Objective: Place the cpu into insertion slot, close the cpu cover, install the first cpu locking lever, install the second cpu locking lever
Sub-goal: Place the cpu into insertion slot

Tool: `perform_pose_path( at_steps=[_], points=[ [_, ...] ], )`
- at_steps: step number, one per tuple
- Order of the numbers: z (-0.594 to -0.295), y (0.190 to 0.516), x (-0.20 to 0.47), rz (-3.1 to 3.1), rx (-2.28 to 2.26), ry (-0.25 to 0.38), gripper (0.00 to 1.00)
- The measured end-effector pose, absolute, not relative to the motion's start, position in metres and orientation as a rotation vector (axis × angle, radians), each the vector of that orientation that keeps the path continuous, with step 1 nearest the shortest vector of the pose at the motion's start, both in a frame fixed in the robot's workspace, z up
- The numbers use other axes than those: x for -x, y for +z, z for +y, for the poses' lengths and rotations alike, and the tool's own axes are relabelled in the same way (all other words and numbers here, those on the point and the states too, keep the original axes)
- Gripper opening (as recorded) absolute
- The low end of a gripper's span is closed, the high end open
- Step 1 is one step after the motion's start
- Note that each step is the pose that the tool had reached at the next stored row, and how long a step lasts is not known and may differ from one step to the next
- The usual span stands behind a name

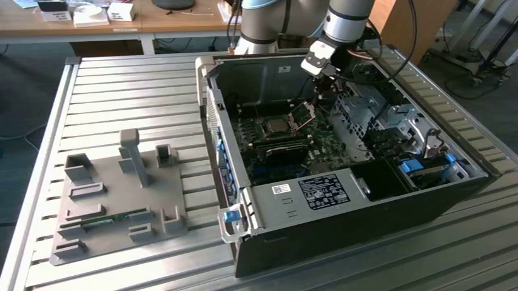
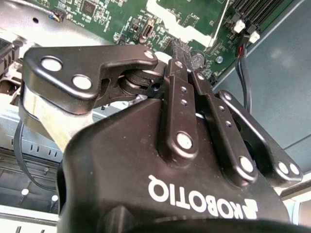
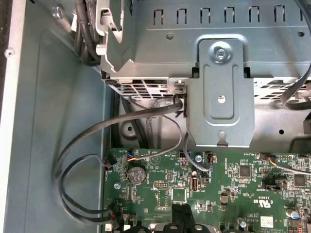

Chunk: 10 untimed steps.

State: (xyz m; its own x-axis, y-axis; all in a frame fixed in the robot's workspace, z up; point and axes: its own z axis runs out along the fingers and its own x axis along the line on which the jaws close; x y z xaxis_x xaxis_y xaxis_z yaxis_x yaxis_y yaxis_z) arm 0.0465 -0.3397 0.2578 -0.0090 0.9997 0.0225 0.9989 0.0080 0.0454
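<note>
Hovering inside the open computer case (image 1: 348, 200), the hand (image 1: 326, 80) hangs at the far side of the motherboard (image 1: 324, 142), beyond the insertion slot (image 1: 275, 127) and apart from it. In the second wrist view the hand (image 2: 181, 51) has its fingers (image 2: 176, 97) drawn together, and I see nothing between them. The cpu (image 1: 276, 125) appears to lie flat in the slot, its dull grey top facing up, so the placing step looks done. The cpu cover (image 1: 304, 115) stands tilted up on the slot's side toward the exterior view's right, between the slot and the hand, not yet down. I judge that closing the cover is the step in hand. It calls for the fingertips to meet the raised frame on its upper edge and swing it about its hinge, gently, without nudging the chip. The locking levers are too small to make out. A grey parts tray (image 1: 113, 194) sits on the counter (image 1: 121, 91) toward the exterior view's left, well apart from the case.
</note>
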Motion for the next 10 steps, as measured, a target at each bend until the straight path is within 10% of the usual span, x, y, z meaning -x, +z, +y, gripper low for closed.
perform_pose_path(
  at_steps=[10],
  points=[
    [-0.3397, 0.2578, -0.0485, 2.219, -2.2, 0.075, 0.11]
  ],
)
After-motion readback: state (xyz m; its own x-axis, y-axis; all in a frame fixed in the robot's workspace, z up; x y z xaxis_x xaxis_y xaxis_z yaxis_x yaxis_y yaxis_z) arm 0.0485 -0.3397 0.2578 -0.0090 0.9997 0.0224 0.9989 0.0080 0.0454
